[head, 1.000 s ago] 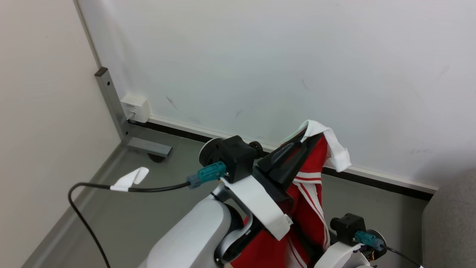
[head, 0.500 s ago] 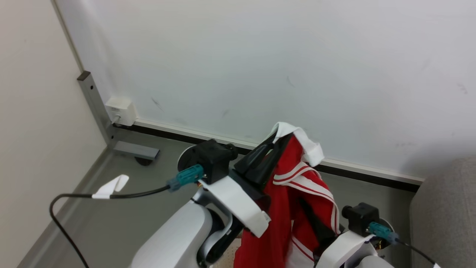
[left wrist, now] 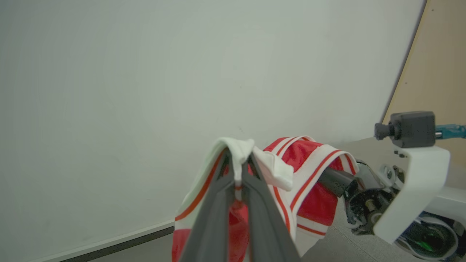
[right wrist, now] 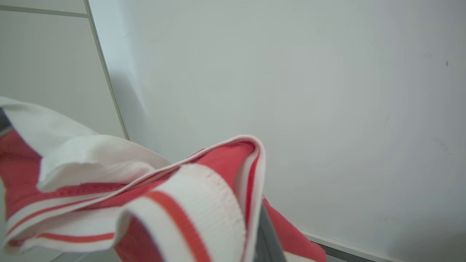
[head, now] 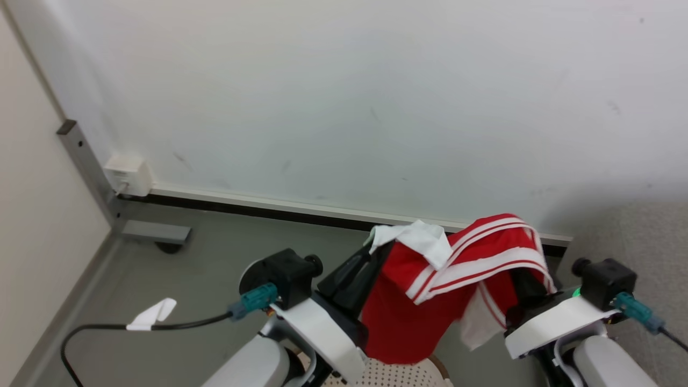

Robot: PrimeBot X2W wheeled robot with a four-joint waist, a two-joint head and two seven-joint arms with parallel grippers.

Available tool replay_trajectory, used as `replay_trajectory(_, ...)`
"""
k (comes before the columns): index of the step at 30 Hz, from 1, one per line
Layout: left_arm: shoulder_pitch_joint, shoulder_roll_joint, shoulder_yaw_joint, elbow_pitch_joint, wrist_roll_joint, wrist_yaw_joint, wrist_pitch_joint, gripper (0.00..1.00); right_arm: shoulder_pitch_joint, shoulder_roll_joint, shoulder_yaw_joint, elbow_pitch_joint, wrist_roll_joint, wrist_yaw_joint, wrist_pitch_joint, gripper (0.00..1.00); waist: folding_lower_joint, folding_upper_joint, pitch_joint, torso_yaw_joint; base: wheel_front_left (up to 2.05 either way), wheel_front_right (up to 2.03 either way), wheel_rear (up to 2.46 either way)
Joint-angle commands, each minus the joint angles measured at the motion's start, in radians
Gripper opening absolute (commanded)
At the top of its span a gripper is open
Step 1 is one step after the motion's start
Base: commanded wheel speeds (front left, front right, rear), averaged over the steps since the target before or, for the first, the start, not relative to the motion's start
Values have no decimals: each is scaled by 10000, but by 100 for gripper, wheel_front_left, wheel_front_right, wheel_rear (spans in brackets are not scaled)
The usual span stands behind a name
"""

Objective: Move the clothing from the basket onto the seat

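A grey floor (head: pixel 215 252) runs back to a white wall (head: pixel 344 97), where a pale skirting strip (head: pixel 279 207) sits over a dark line. On the far left a beige panel (head: pixel 32 226) meets the wall at a grey metal post (head: pixel 86 161) with a flat foot. A white socket box (head: pixel 128 174) sits just beside the post. A black cable (head: pixel 177 324) with a white tag crosses the near left. The light-grey seat (head: pixel 639 236) takes up the right edge. The basket (head: pixel 398 374), cream with small holes, shows at the near edge, directly below the clothing.

The clothing (head: pixel 419 306) is up in the air above the basket, stretched between the two grippers. Its long axis runs left to right, and its loose body hangs down toward the basket. It is soft red fabric, with a white fold at the left end and a wide white band with red stripes across the right end.

The left gripper (left wrist: pixel 238 171) is closed, pinching the white trim between its fingertips. The right gripper (left wrist: pixel 327 177) is closed too, holding the striped band, which drapes over its fingers.
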Motion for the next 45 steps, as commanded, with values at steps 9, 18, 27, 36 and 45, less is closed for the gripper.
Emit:
replay_trajectory(9,421,-24,-434,97,126,-122,-387,100,-509,-728,-722,-890,-93,-21,-4,0,-1,0,131,-1365,0,0,0)
replay_trajectory(18,475,54,-634,417,344,-203,-721,100,-819,-1407,-1122,-1581,-84,-22,-4,0,-1,0,352,-2754,0,0,0)
replay_trajectory(27,360,153,-588,873,614,-326,-1178,100,-938,-1901,-1623,-2784,-126,-22,-2,0,-1,0,638,-4499,0,0,0)
replay_trajectory(36,367,87,-414,1138,783,-468,-1287,100,-562,-2240,-2324,-4015,-195,-22,63,0,-1,0,760,-5923,0,0,0)
replay_trajectory(45,445,59,-216,1177,1223,-527,-1294,100,-196,-2150,-2905,-4868,-290,-22,400,0,-1,0,973,-6674,0,0,0)
